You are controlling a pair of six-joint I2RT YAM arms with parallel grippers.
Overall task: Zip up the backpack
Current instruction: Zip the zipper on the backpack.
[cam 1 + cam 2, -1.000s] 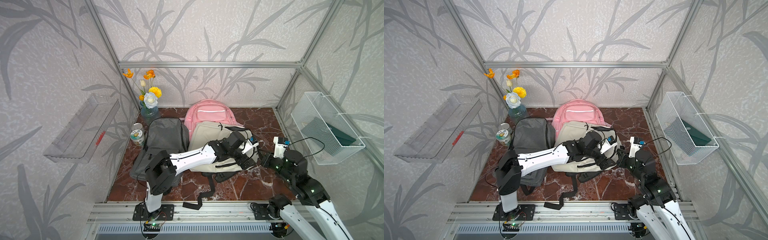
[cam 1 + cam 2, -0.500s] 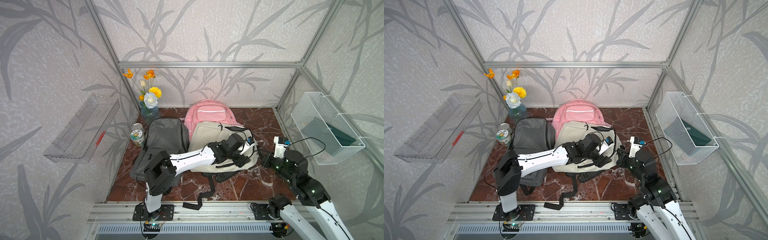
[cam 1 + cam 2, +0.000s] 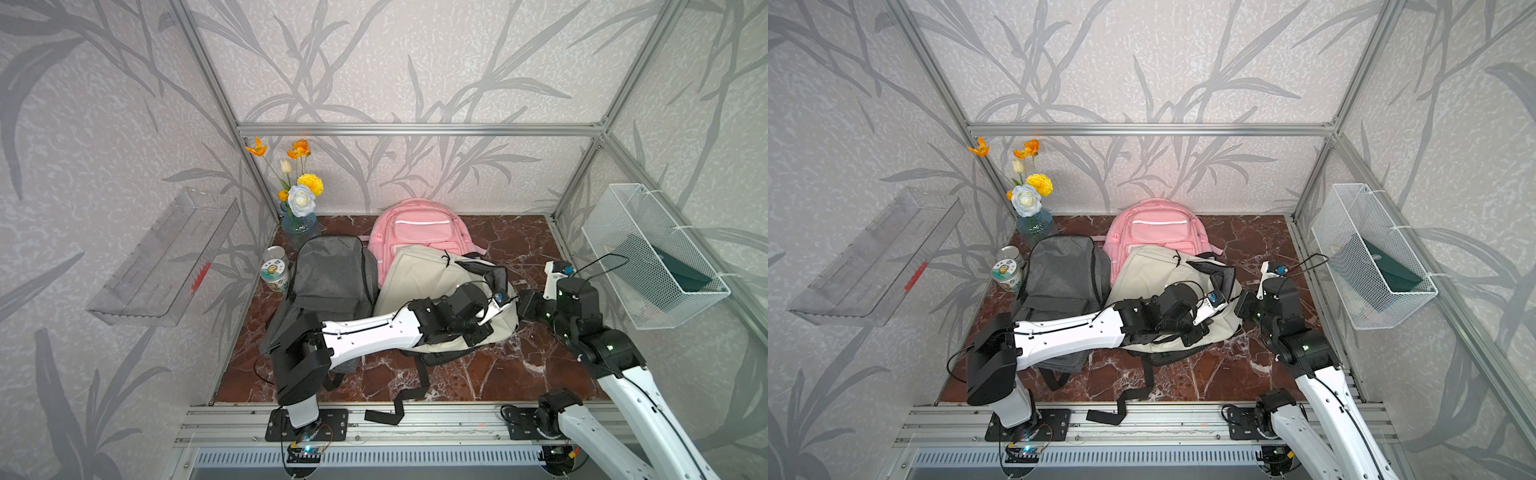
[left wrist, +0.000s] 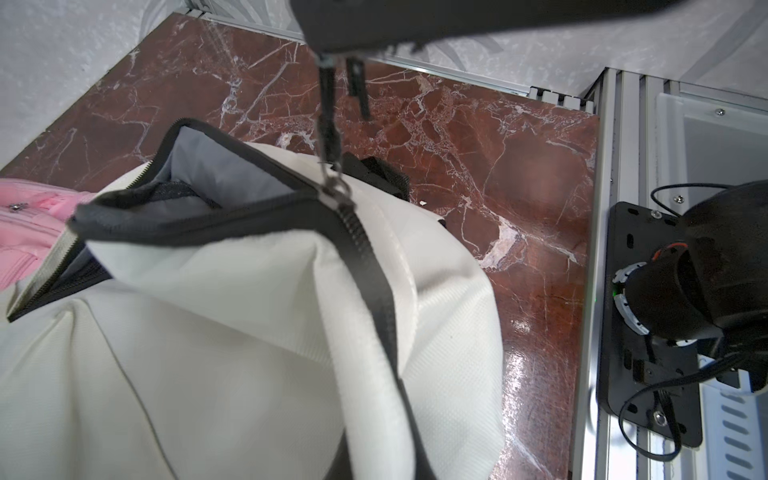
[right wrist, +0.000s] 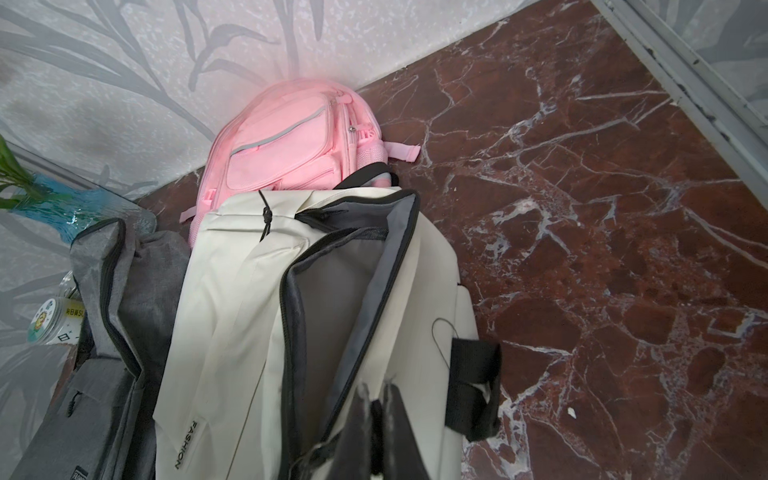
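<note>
one cream backpack [image 3: 419, 274] lies mid-floor in both top views, left gripper [image 3: 482, 330] and right gripper [image 3: 524, 305] at its right end. left wrist: jaws pinch the bag's fabric beside the zipper. right wrist: jaws pinch the zip pull.

cream backpack [image 3: 415, 274] with black zipper [image 4: 365, 266], pink backpack [image 3: 415, 228], grey backpack [image 3: 328, 274], red-brown marbled floor [image 3: 519, 241], grey leaf-print walls [image 3: 415, 62]
</note>
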